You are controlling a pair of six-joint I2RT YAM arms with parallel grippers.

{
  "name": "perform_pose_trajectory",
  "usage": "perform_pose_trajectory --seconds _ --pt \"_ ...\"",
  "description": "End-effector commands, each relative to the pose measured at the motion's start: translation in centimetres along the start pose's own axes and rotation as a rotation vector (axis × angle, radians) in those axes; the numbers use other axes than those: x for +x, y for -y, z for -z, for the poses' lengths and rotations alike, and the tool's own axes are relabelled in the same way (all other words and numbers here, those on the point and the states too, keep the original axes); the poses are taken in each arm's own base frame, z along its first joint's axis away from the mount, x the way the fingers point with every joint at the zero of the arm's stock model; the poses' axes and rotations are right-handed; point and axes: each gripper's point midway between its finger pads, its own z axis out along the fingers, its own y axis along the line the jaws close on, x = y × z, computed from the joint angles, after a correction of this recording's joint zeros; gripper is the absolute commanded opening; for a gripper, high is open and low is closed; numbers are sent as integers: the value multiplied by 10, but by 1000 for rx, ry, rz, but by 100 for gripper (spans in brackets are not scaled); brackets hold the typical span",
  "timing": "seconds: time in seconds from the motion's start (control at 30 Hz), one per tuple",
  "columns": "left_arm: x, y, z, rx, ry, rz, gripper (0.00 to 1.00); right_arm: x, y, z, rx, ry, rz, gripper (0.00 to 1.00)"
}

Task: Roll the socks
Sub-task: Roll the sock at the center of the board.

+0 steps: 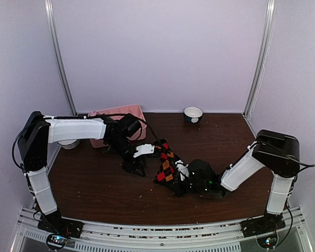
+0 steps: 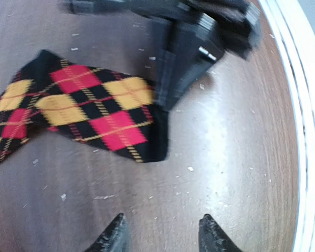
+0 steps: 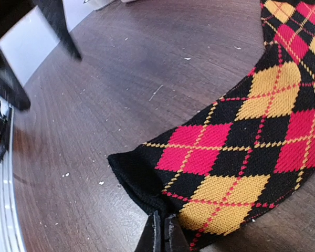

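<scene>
— Where is our argyle sock (image 1: 165,167)?
— Flat in the middle of the table (image 1: 94,184), between our two arms. Our right gripper (image 3: 161,233) is pinched tight on its near end. Our left gripper (image 2: 163,236) hangs empty near it, fingers apart.
— How do we roll it well?
— We should turn that end over slowly and snugly.

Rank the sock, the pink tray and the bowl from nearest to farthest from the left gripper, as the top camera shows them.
1. sock: just to the right of the left gripper, close but not touching.
2. pink tray: behind the gripper, at the back left of the table.
3. bowl: at the back edge, right of centre.
</scene>
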Motion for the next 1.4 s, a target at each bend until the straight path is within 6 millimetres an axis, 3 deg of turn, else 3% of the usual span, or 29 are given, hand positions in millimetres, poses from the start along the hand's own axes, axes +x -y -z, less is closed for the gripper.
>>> perform_pose_trajectory --seconds 0.0,0.2,0.53,0.83,1.03,1.37 --pt "-11 7 -13 58 56 -64 50 12 7 0 -49 -68 -168 0" --pt "-22 8 -28 84 39 -97 47 8 2 3 -141 -75 -271 0" --pt "-37 -10 -56 95 43 -68 42 15 2 -1 -146 -141 -324 0" --pt "-26 -1 -70 171 18 -60 36 21 1 -7 -163 -188 -367 0" --pt "-18 7 -75 225 -3 -53 41 23 3 -7 -161 -203 -372 0" --pt "-16 -4 -81 186 -29 -44 36 28 -2 -4 -196 -244 -365 0"
